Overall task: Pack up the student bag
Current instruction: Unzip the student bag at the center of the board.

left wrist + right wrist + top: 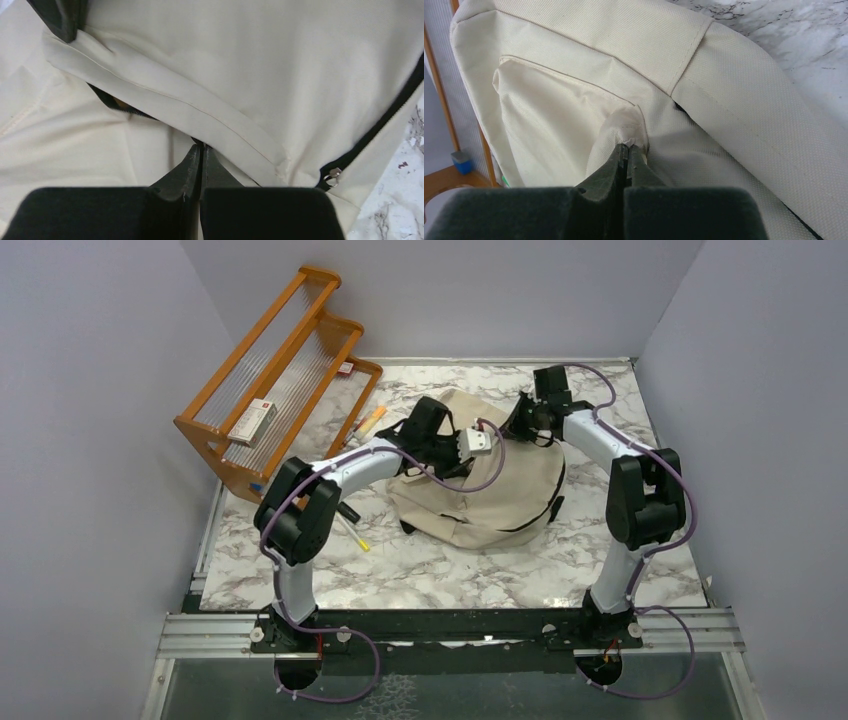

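**Bag in hand, loading yet to begin**

At the upper left of the overhead view a wooden rack (270,370) is standing on the desk (450,570), carrying a small box (252,421) on one shelf. An orange marker (370,421) is lying just beside the rack's foot, and a yellow-tipped pen (353,533) is lying lower down, near the left arm's elbow. None of these is sitting in the bag, so the loading itself is looking wholly undone.

Moving right, the left gripper (201,152) is moving with its fingers pressed together at the dark zipper line under a cream flap. Whether cloth is caught between them I cannot tell. The student bag (480,495) is lying slumped in the middle of the desk, between the two arms. Its zipper pull (331,176) is showing at the lower right of the left wrist view.

At the right, the right gripper (626,150) is pinching a bunched fold of the bag's canvas. Both arms are seemingly working at opening the bag's mouth, the first step.
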Robot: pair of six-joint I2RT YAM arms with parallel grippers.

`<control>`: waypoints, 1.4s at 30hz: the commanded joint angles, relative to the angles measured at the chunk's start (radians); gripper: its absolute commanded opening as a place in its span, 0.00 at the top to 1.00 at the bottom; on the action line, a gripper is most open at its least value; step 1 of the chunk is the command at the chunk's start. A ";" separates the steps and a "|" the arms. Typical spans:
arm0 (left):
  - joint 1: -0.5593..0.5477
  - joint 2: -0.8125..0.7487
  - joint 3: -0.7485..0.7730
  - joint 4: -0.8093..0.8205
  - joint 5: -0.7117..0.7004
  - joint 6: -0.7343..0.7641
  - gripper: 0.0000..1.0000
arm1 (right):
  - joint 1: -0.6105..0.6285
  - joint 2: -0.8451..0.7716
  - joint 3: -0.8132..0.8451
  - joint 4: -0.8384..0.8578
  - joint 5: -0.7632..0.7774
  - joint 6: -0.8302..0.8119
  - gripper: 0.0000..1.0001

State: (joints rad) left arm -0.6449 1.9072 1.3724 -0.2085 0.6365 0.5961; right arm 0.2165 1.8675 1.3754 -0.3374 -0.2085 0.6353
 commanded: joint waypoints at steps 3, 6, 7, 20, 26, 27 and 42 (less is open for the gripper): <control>-0.021 -0.133 -0.125 -0.066 -0.004 0.001 1.00 | -0.034 0.038 0.036 0.072 0.009 -0.012 0.99; -0.025 -0.170 -0.168 -0.065 -0.016 -0.005 1.00 | -0.034 0.036 0.034 0.072 0.001 -0.019 1.00; -0.027 -0.181 -0.180 -0.066 -0.022 -0.008 1.00 | -0.034 0.032 0.029 0.073 0.000 -0.021 1.00; -0.040 -0.316 -0.400 -0.069 -0.140 -0.071 1.00 | -0.034 -0.006 -0.002 0.090 -0.005 -0.058 0.99; -0.041 -0.331 -0.469 -0.053 -0.209 -0.127 1.00 | -0.034 -0.034 0.000 0.078 -0.025 -0.081 1.00; -0.039 -0.332 -0.475 -0.046 -0.210 -0.137 1.00 | -0.033 -0.041 -0.002 0.073 -0.033 -0.087 0.99; -0.058 -0.332 -0.435 0.021 -0.149 -0.165 1.00 | 0.102 -0.225 -0.232 0.111 -0.112 0.042 0.40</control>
State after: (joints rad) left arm -0.6834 1.5887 0.9192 -0.1337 0.4416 0.4416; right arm 0.2615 1.6749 1.1736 -0.2760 -0.3046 0.6201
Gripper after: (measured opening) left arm 0.008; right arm 0.525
